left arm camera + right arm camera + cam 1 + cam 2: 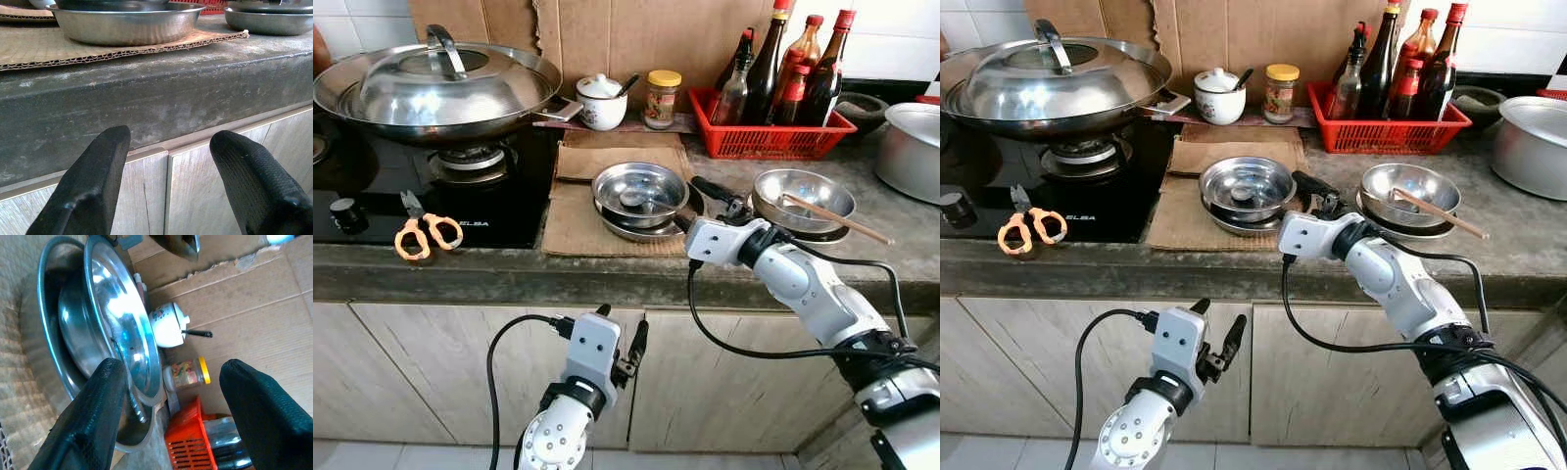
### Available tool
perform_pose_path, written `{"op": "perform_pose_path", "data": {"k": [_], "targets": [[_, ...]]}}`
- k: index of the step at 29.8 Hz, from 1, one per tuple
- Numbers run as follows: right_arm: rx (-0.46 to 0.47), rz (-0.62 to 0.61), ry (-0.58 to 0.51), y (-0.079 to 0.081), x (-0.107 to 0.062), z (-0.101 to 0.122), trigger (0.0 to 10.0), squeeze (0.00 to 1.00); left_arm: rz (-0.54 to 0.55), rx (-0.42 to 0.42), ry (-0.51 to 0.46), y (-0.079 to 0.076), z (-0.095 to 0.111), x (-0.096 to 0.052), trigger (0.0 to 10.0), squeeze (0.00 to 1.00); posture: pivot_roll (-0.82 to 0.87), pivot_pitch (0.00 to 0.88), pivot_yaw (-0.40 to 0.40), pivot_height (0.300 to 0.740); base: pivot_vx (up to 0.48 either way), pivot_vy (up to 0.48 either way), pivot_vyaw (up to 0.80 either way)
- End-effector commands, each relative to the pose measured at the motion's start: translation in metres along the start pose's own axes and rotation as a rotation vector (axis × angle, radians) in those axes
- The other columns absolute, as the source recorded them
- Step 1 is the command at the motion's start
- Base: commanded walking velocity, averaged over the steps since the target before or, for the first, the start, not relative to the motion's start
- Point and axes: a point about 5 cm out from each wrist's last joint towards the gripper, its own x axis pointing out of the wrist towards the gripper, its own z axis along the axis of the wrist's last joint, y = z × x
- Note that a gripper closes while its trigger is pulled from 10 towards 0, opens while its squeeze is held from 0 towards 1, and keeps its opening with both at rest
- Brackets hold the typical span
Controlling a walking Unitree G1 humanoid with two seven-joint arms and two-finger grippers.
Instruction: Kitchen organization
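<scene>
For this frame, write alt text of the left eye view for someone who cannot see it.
The right gripper, open, reaches over the counter between two stacks of steel bowls; chopsticks lie across the right stack. The left gripper hangs open before the cabinets. A lidded wok sits on the stove beside orange scissors.

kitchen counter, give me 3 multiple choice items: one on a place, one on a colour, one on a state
1. Where do the scissors lie?
A. on the stove
B. in the basket
C. in a bowl

2. What colour is the basket holding the bottles?
A. blue
B. red
C. white

3. How is the right gripper?
A. shut on chopsticks
B. open, at the stacked bowls
C. hanging below the counter

Answers:
1 A, they rest on the black stove top.
2 B, its mesh is red.
3 B, its fingers are spread beside the stacked bowls.
</scene>
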Motion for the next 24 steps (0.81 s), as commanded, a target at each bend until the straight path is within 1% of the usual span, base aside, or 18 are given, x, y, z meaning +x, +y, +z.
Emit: {"op": "perform_pose_path", "data": {"k": [1,9,17,19,24], "targets": [[-0.032,0.010,-0.006,-0.0032,0.0017,-0.0003,10.0,0.00,0.002,-0.001,-0.006,-0.0008,0.0031,0.0001,10.0,0.00,0.13,0.041,-0.079,0.740,0.000,0.000,0.00],[-0.067,0.006,0.002,-0.0060,0.0036,-0.0025,10.0,0.00,0.003,-0.001,-0.005,-0.0007,0.0027,0.0004,10.0,0.00,0.13,0.039,-0.077,0.740,0.000,0.000,0.00],[-0.081,0.025,0.016,-0.0040,0.0046,-0.0052,10.0,0.00,0.004,-0.002,-0.004,-0.0009,0.0024,0.0010,10.0,0.00,0.13,0.035,-0.083,0.740,0.000,0.000,0.00],[-0.097,0.039,0.024,-0.0034,0.0050,-0.0067,10.0,0.00,0.005,-0.003,-0.004,-0.0010,0.0022,0.0011,10.0,0.00,0.13,0.031,-0.081,0.740,0.000,0.000,0.00],[-0.099,0.034,0.028,-0.0050,0.0057,-0.0081,10.0,0.00,0.005,-0.004,-0.004,-0.0011,0.0018,0.0011,10.0,0.00,0.13,0.028,-0.081,0.740,0.000,0.000,0.00]]}}
